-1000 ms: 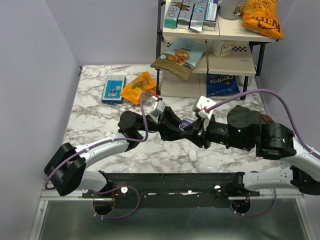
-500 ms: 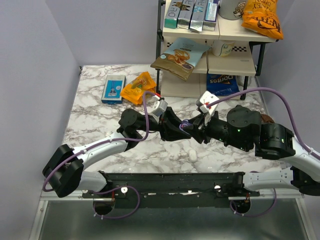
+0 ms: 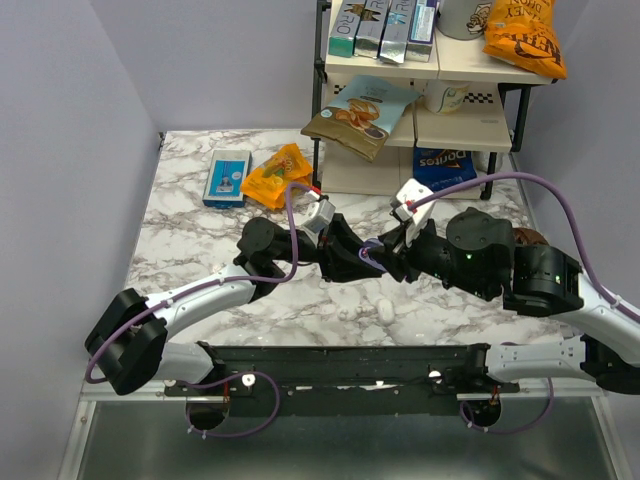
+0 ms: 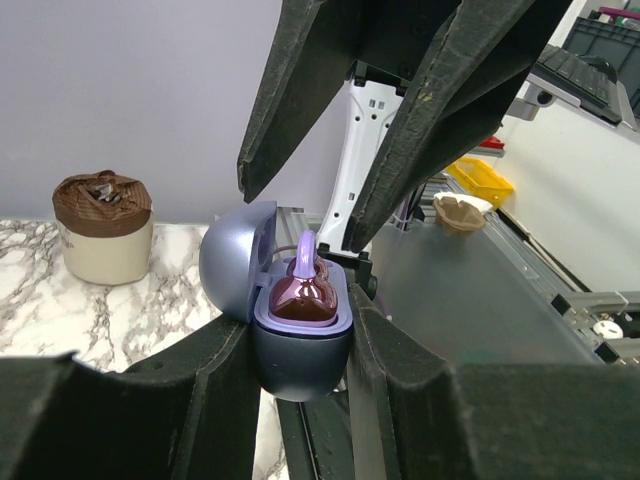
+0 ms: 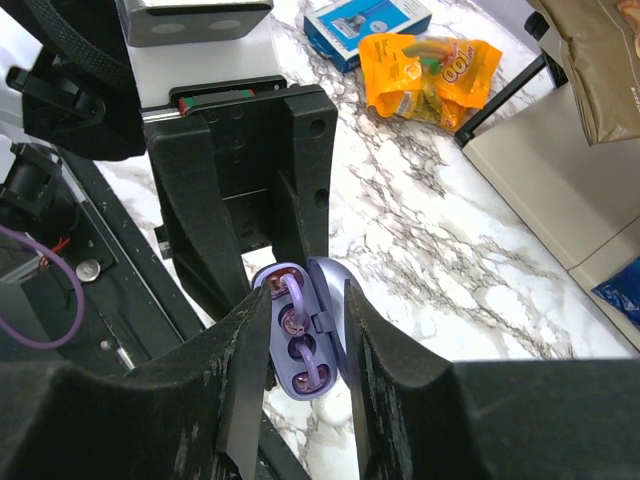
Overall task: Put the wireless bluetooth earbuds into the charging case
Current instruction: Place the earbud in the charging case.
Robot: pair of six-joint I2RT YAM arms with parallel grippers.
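Note:
My left gripper [image 4: 300, 322] is shut on the body of the charging case [image 4: 300, 350], a blue-lilac shell with its lid [image 4: 232, 255] swung open. It holds the case up above the table's middle [image 3: 371, 252]. Two purple wireless bluetooth earbuds [image 5: 292, 303] [image 5: 314, 362] sit in the case's wells; one shiny bud [image 4: 300, 298] shows in the left wrist view. My right gripper [image 5: 306, 300] is open and faces the left one. Its fingers [image 4: 420, 130] straddle the open case and lid [image 5: 328, 290], nothing pinched between them. In the top view both grippers [image 3: 358, 258] [image 3: 388, 255] meet tip to tip.
A small white object [image 3: 386, 311] lies on the marble below the grippers. A blue box [image 3: 226, 176] and an orange snack bag [image 3: 277, 176] lie at the back left. A shelf with snack bags [image 3: 420, 100] stands at the back right. A brown-topped cup [image 4: 103, 225] sits behind the right arm.
My right gripper has shifted a little toward the back and its jaws stand slightly wider. The left gripper keeps its hold on the case.

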